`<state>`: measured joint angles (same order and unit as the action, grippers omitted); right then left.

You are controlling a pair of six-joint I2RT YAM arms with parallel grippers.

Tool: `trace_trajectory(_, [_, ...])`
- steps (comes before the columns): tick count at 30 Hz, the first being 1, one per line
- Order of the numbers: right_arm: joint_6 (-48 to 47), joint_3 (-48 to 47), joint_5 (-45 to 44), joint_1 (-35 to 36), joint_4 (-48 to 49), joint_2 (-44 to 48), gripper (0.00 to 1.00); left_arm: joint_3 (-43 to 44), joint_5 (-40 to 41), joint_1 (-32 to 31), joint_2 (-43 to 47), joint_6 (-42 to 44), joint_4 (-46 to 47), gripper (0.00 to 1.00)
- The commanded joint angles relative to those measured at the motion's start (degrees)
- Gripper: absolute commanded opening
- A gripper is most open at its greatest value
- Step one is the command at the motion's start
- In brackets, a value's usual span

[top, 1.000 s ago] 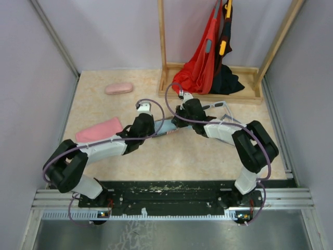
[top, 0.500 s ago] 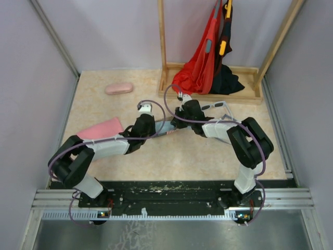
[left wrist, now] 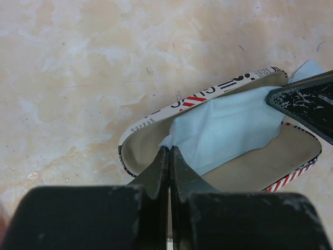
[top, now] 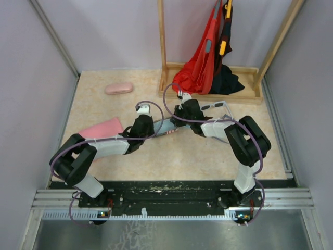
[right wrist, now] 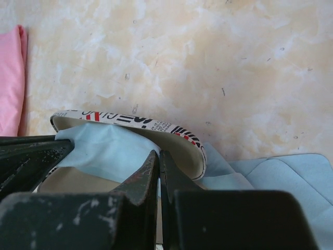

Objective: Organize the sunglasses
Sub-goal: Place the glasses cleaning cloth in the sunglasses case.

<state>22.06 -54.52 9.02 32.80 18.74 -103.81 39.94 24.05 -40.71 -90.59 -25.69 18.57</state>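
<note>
Both elbows have drawn inward over the past second; my view shows the wrists where they were. At far left a pink case [top: 118, 88] lies toward the back, with a folded pink cloth [top: 99, 129] nearer. The left gripper [left wrist: 169, 152] is clenched on a corner of the light-blue cloth [left wrist: 223, 130] inside the open flag-printed case [left wrist: 156, 112] at mid-table. The right gripper [right wrist: 158, 156] is squeezed closed, tips on that cloth by the case's rim; whether it pinches fabric I cannot tell. The white sunglasses [top: 215, 106] lie on the table just beyond the right arm, near the wooden stand [top: 247, 97].
</note>
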Motion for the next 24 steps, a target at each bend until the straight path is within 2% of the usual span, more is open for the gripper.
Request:
trace_trajectory(1, [-0.1, -1.1, -1.3, -0.4, 5.3, -0.1, 0.0, -0.9, -0.5, 0.7, -0.3, -0.1, 2.8, 0.01])
trace_trajectory(24, [1.2, -2.0, -1.6, -1.3, 5.9, -2.5, 0.0, -0.3, -0.7, 2.1, -2.1, -0.1, 3.6, 0.01])
